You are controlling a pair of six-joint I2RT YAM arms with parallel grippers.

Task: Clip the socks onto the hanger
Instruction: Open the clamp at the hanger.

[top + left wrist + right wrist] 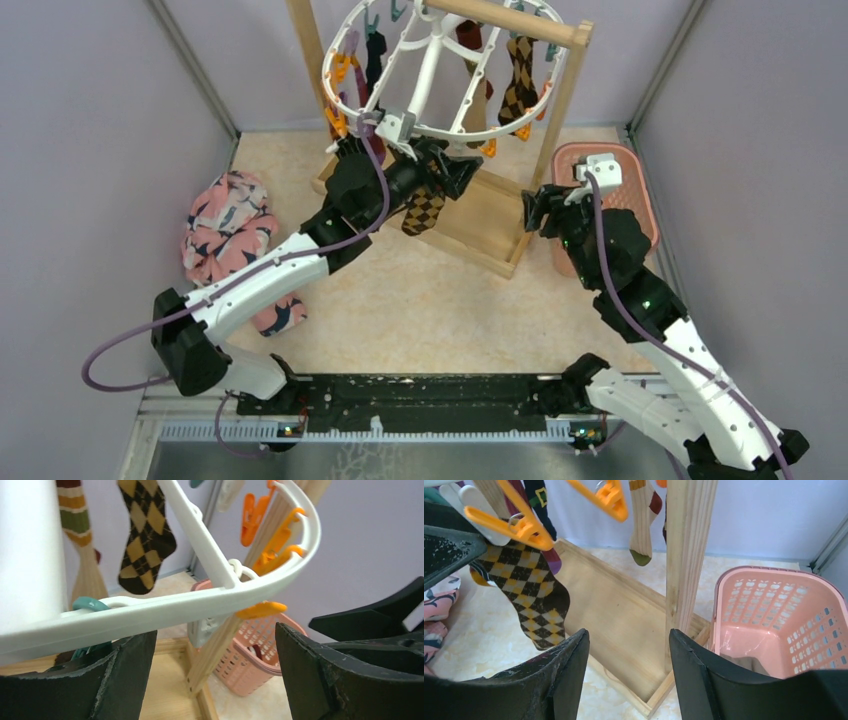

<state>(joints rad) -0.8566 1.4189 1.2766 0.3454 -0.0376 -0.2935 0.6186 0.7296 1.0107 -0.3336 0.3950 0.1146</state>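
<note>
- Top view: the hanger (pixel 436 62) is hung on the wooden rack (pixel 500 17); an argyle sock (pixel 424 210) dangles from its near rim beside the left jaws, which are held apart
- Left wrist: the rim, socks and several clips are framed; nothing is gripped
- Right wrist: the right jaws are apart and empty; the brownish fabric (pixel 744 662) in the pink basket (pixel 774 605), likely a sock, is best pinched at one end, clear of the wall

The top view looks steeply down from behind, covering the whole tabletop (pixel 440 300). Both wrist views sit low and close, facing the wooden rack (pixel 212 655) and pink basket (pixel 245 670), which all three views share.
</note>
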